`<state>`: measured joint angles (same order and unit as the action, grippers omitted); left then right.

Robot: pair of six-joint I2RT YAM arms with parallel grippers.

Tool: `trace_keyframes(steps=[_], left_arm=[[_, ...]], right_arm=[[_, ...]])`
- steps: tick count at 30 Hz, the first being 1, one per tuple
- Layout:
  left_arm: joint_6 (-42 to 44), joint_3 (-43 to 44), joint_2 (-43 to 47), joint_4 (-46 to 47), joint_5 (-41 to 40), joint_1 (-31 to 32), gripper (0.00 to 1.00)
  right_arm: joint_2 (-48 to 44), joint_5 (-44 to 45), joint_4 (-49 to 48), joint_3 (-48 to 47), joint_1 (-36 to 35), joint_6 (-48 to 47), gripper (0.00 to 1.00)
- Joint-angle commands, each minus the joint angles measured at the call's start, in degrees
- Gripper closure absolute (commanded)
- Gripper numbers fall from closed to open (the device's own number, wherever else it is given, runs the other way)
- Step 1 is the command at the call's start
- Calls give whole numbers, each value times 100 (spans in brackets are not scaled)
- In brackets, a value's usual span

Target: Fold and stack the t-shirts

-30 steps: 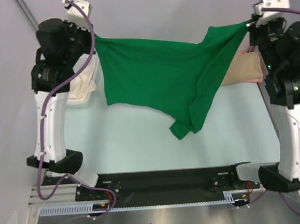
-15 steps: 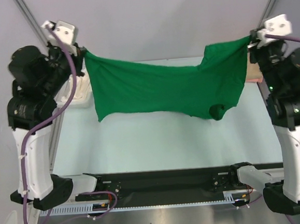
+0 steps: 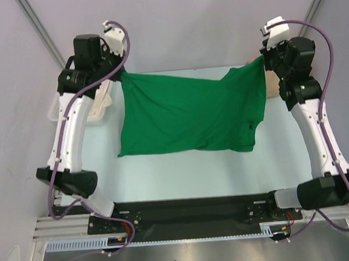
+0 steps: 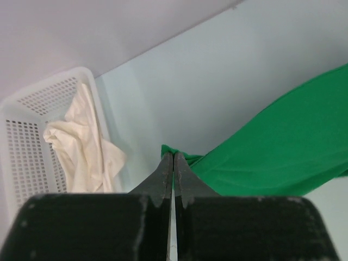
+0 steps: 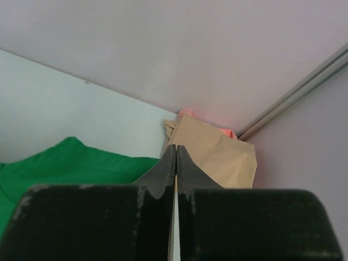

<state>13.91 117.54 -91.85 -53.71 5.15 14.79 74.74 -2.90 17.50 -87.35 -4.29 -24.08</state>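
Observation:
The bright green t-shirt is spread wide across the far half of the table, held by its two far corners. My left gripper is shut on its far left corner; green fabric bunches at the closed tips in the left wrist view. My right gripper is shut on its far right corner, and its closed tips sit beside the green cloth. The folded tan t-shirt lies in the far right corner with a pink edge behind it. It is mostly hidden by the right arm in the top view.
A white mesh basket holding a cream cloth stands at the far left edge, close to the left arm. Grey walls close the far side and both sides. The arm bases and a black rail run along the near edge.
Both arms have come inward and moved down toward the table. The green t-shirt, which hung stretched between the raised grippers, now lies lower and flatter over the table.

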Motion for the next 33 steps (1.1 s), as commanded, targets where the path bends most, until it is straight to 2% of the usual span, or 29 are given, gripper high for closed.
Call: trace_keyframes(steps=[1, 6, 10, 15, 24, 28, 33], left_arm=[[-196, 953, -499, 405, -13, -204, 100], [-99, 1842, -922, 405, -23, -231, 100], [-38, 1896, -493, 520, 12, -231, 100], [68, 1597, 474, 511, 144, -231, 99], [164, 877, 2144, 415, 276, -222, 100], [182, 622, 2803, 335, 276, -222, 100], [331, 744, 3042, 283, 188, -301, 100]], right_arm=[[523, -18, -782, -413, 271, 306, 100], [1033, -193, -678, -1483, 377, 307, 100], [876, -317, -485, -2127, 368, 316, 100], [25, -343, -186, -2286, 368, 237, 100], [-1785, -194, 948, -2119, 368, 158, 100], [-2226, -255, 1414, -2382, 368, 44, 100], [-2139, -106, 1775, -3164, 368, 8, 100]])
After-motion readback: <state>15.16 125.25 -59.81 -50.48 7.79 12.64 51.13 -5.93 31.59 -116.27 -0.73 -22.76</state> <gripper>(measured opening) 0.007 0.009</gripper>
